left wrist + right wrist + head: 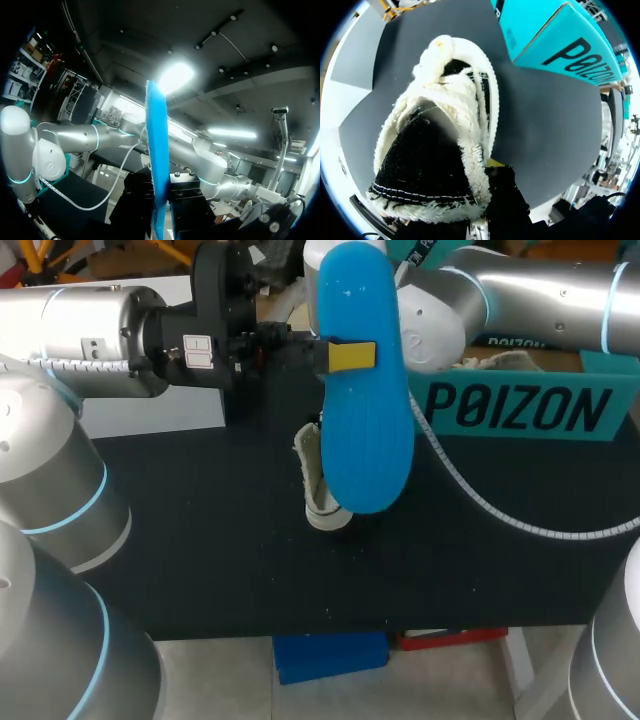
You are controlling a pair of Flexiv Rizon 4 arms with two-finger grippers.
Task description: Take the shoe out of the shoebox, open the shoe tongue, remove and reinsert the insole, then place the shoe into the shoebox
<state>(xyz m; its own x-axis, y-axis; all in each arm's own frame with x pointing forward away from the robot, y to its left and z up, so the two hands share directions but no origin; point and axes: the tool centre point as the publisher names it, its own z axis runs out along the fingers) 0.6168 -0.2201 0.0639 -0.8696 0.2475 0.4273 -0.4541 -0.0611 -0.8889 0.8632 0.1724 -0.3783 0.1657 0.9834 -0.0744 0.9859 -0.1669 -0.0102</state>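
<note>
A: Gripping what, left gripper (pixel 350 355)?
B: Jaws clamped on a bright blue foam insole (pixel 365 430), above the black desk's (pixel 200 540) middle.
A: The shoe?
B: Cream fleece-lined shoe (pixel 318 485) beneath, well off every edge, at the right gripper (pixel 492 165); its grip I cannot tell. Teal cardboard shoebox (pixel 520 405), far right corner.

The left arm (pixel 90 325) is lying level to the left of the insole (pixel 368 430), wrist turned side-on. The left gripper (pixel 340 356) is clamping the insole's upper half, one yellow fingertip (pixel 351 356) pressing its near face and the other finger sitting behind it. The right arm (pixel 540 285) is coming in behind the insole from its right. The right gripper (pixel 492 167) is pointing down below the insole, hidden by it from above.
</note>
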